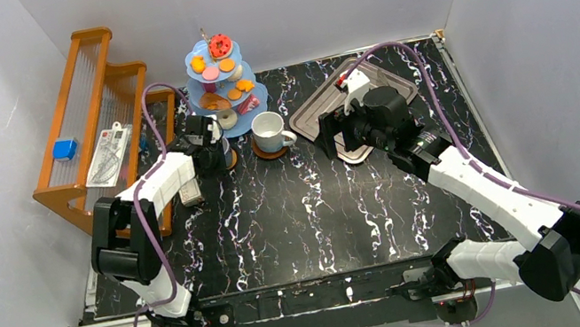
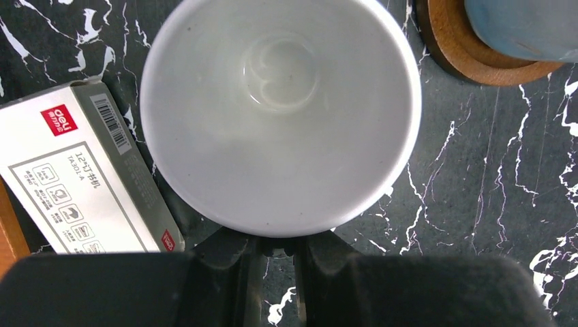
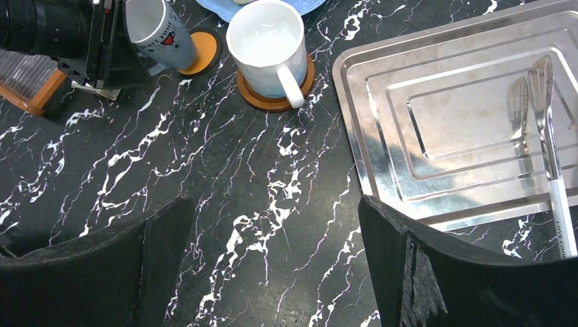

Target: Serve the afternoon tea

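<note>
– Black marble table [image 1: 303, 206]. Left gripper [image 2: 276, 246] state?
– Clamped on grey cup [image 2: 279, 116] rim; cup tilted, base at orange coaster [image 3: 204, 49], upper left of right-wrist frame.
– Right gripper [image 3: 272, 238]?
– Jaws wide apart, hovering; silver tray [image 3: 382, 75] frame right.

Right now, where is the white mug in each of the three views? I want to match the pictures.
Top external: the white mug stands at the back, near the middle of the picture.
Left wrist: white mug, only part of its side, in the top right corner.
Right wrist: white mug, upper middle, handle toward the camera.
Shared landmark: the brown saucer under it.
</note>
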Available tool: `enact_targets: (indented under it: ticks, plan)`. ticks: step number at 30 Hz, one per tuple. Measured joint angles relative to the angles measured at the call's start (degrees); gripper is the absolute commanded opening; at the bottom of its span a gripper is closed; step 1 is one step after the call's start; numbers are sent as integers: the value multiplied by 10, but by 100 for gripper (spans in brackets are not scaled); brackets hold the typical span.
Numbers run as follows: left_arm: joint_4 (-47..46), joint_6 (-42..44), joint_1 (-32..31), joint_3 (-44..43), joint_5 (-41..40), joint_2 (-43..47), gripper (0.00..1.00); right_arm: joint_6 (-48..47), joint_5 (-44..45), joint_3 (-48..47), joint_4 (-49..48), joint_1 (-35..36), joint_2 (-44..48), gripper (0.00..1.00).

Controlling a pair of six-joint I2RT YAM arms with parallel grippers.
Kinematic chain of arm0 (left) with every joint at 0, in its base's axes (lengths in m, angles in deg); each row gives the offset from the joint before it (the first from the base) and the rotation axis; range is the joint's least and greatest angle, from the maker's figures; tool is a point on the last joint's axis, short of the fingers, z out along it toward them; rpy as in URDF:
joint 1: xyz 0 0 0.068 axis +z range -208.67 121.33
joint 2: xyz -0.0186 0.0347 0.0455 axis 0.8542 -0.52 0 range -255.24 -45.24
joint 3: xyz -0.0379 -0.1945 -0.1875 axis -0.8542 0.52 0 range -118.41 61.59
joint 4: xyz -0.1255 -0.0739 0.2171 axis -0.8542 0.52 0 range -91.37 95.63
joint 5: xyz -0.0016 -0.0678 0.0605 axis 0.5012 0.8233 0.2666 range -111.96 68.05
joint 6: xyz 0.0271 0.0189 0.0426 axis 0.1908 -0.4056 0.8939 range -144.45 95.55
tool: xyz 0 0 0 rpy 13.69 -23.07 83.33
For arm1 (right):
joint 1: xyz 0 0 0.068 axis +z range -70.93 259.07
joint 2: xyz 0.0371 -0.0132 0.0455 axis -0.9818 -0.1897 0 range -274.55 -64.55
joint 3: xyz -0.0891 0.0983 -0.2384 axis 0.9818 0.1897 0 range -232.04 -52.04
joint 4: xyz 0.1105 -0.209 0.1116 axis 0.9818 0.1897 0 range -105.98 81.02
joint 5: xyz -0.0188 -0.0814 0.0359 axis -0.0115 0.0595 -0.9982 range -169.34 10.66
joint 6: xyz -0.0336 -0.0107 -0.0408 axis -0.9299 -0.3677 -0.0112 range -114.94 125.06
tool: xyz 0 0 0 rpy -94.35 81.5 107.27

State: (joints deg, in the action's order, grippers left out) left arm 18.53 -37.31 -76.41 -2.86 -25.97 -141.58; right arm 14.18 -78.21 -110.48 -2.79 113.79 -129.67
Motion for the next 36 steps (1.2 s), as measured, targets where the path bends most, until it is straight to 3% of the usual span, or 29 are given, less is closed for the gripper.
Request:
enact_targets:
  ticks: [12,21,31,36]
  plan:
    - [-27,6,10,3,4,-11,2,0,0,0,0,0,0,100]
    - [-37,12,11,3,4,-31,12,-1,0,0,0,0,0,100]
    - [-43,17,11,3,2,-37,30,-1,0,0,0,0,0,100]
    - [-43,18,11,3,1,-37,31,-1,0,0,0,0,0,100]
